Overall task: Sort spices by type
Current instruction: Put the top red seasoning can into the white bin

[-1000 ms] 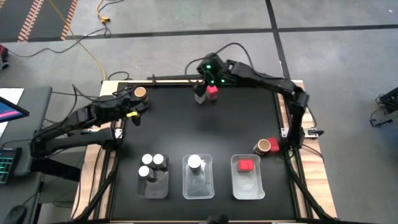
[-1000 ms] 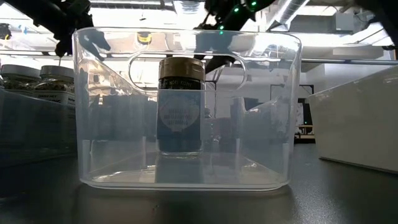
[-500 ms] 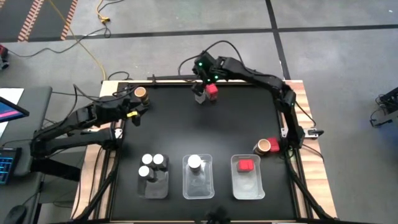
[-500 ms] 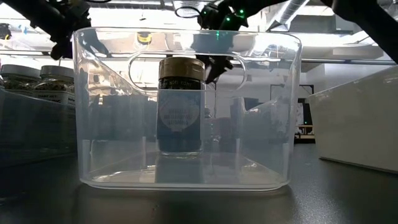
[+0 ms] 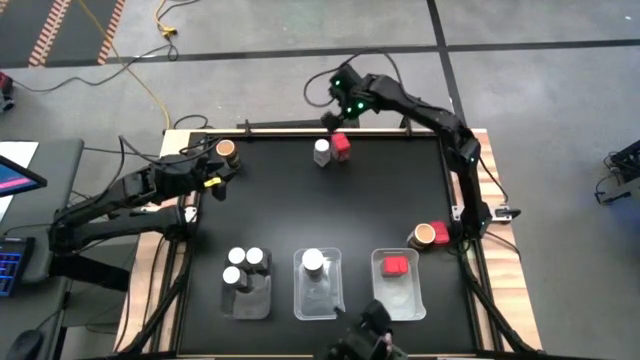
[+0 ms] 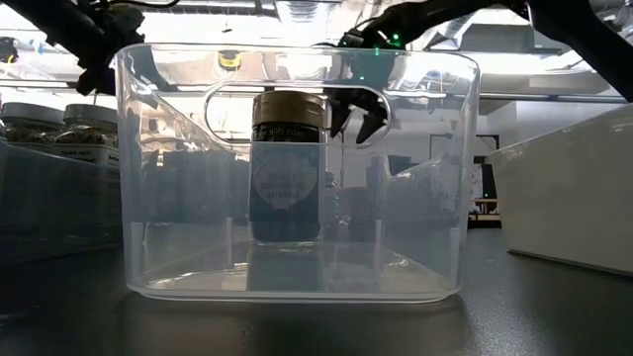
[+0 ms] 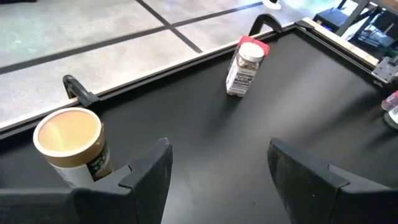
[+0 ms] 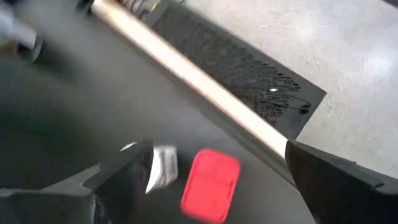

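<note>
While you look across the worktop point(image 5: 330, 210) from its near edge, three clear trays point(image 5: 318, 286) line up: the left holds three white-capped jars point(image 5: 245, 265), the middle one white-capped jar point(image 5: 313, 262), the right a red-capped jar point(image 5: 396, 266). Just right of them stand a tan-lidded jar point(image 5: 426, 234) and a red one. Your left gripper point(image 5: 214, 170) hangs half-open beside another tan-lidded jar point(image 7: 71, 144) at the far left. At the far edge, your right gripper point(image 5: 333, 118) gapes wide above a red-capped jar and a white-capped one standing together point(image 5: 332, 148).

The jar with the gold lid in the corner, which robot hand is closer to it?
The left gripper sits right beside the gold-lidded jar. The right gripper hovers farther along the table's far edge, above the red-capped jar.
</note>
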